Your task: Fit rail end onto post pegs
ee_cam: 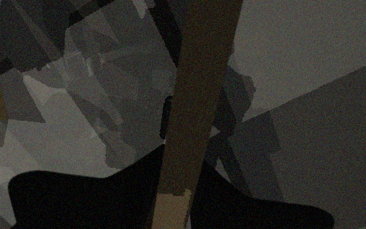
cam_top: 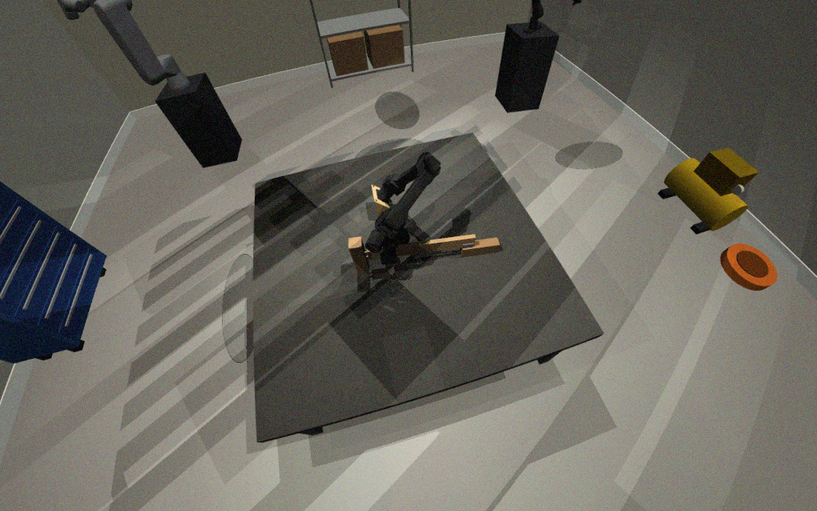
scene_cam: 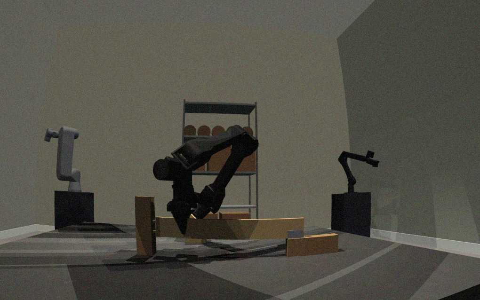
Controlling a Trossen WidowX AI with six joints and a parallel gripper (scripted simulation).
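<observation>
The wooden post (cam_top: 356, 245) (scene_cam: 143, 226) stands upright at the left. Short pegs (scene_cam: 154, 231) show at its right face, in a narrow gap before the rail. The long rail (cam_top: 445, 243) (scene_cam: 247, 228) (ee_cam: 202, 72) is off the table and looks about level, its near end close to the post. Whether the pegs enter the holes cannot be told. Its far end is at the grey bracket (scene_cam: 294, 233) on the low footboard block (cam_top: 488, 246) (scene_cam: 313, 244). My gripper (scene_cam: 183, 230) (ee_cam: 176, 150) is shut on the rail near the post end, a finger on each side.
The arm (cam_top: 416, 192) (scene_cam: 212, 145) arches above and behind the rail. A pale yellow piece (cam_top: 376, 195) (scene_cam: 195, 241) is near the arm's base, behind the rail. The dark table (cam_top: 512, 319) (scene_cam: 226, 275) carries broad shadows. Shelving (cam_top: 363, 22) (scene_cam: 220, 107) stands far behind.
</observation>
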